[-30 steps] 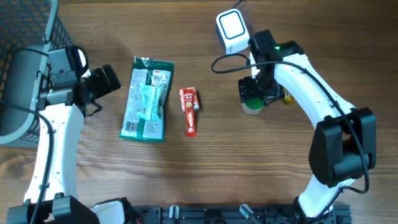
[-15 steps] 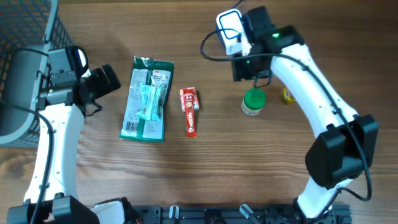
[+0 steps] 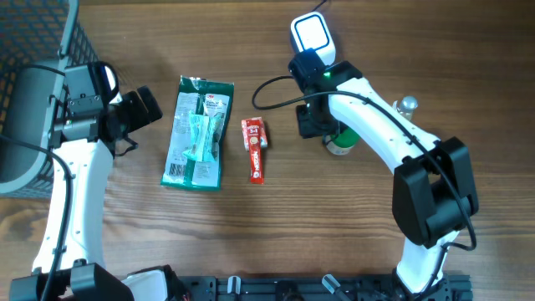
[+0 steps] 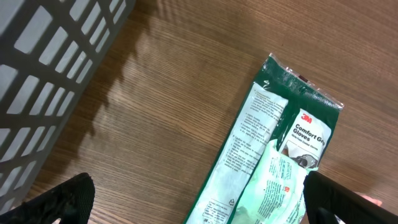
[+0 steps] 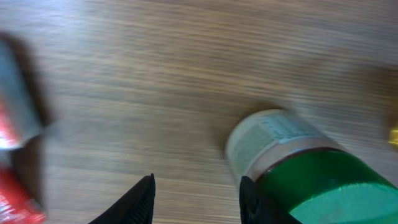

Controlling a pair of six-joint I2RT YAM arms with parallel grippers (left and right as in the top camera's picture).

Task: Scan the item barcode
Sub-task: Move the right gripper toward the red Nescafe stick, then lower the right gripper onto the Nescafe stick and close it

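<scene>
Green-lidded jar, label only in right-wrist view

From above we see only about half of the small green-lidded plastic jar; the white right arm crosses over the rest. In the right wrist view the jar runs off the bottom edge, smeared by motion, its pale label unreadable to us. Left of the jar a red sachet is a blur cut by the corner. Well left of the jar, the green glove packet loses its lower end to the left wrist view's edge.
</scene>
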